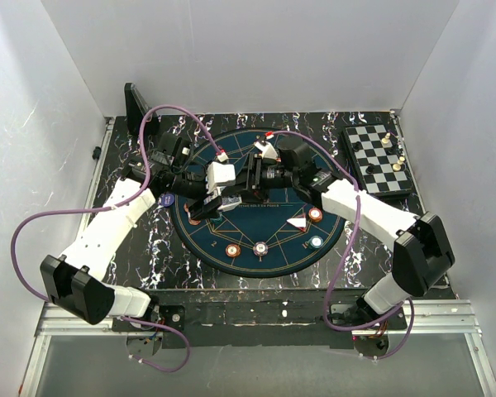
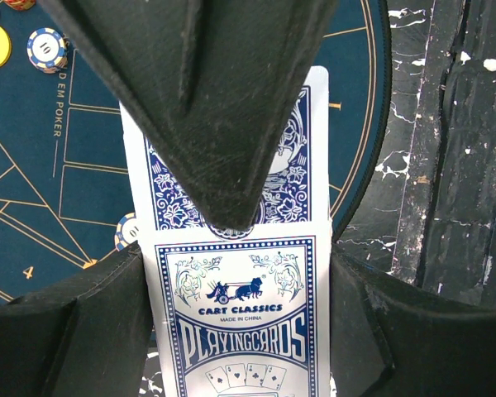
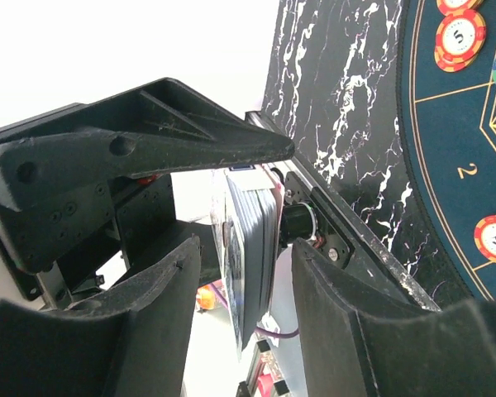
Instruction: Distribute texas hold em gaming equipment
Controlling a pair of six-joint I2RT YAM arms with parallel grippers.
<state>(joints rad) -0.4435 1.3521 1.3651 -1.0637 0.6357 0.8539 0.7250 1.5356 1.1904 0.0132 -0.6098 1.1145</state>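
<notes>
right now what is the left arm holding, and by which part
The playing-card box, clamped across its two long side edges between the jaws of the left gripper.

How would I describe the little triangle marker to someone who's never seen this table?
Find the big round dark-blue mat in the table's middle. On its right half, beside an orange-striped chip, lies the triangle marker. It is the only red-and-white triangle; its neighbours are all round chips.

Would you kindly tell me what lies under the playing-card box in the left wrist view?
The dark-blue mat and a striped chip peeking out at its left edge; the box covers the rest of that chip.
</notes>
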